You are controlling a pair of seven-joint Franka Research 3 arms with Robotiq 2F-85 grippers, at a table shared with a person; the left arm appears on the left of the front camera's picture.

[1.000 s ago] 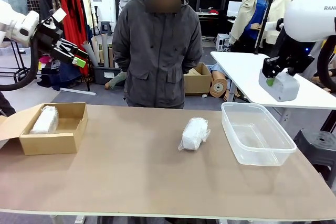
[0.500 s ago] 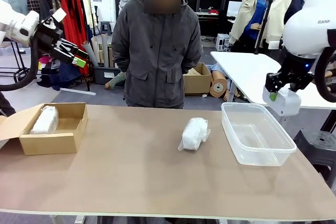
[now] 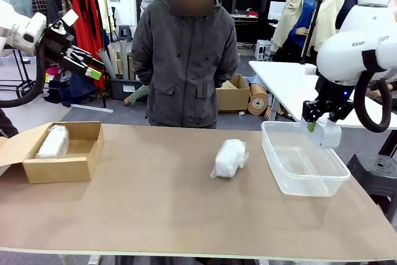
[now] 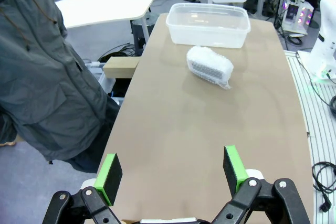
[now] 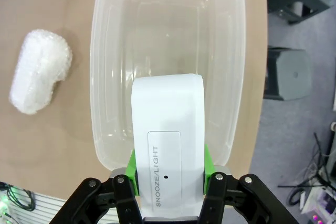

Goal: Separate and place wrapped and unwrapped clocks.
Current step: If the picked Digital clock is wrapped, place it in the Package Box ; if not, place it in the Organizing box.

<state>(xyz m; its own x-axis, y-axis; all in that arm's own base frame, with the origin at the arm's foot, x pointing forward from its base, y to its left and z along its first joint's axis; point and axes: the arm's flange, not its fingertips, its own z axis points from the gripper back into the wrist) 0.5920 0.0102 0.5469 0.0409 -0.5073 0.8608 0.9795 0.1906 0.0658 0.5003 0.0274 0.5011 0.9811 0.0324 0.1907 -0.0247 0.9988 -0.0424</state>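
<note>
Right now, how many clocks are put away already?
Done: one wrapped clock lies in the cardboard box. In hand: the right tool holds the bare clock over the clear tub. Left: the other wrapped clock lies on the table, untouched, and the left tool is open, holding nothing.

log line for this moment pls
right gripper: shut on bare clock, over tub | left gripper: open, raised | left wrapped clock: in box | middle wrapped clock: on table

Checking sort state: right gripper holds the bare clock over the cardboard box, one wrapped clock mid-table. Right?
Wrong container. The right gripper holds the bare clock over the clear tub, as the right wrist view shows. One wrapped clock does lie mid-table.
</note>
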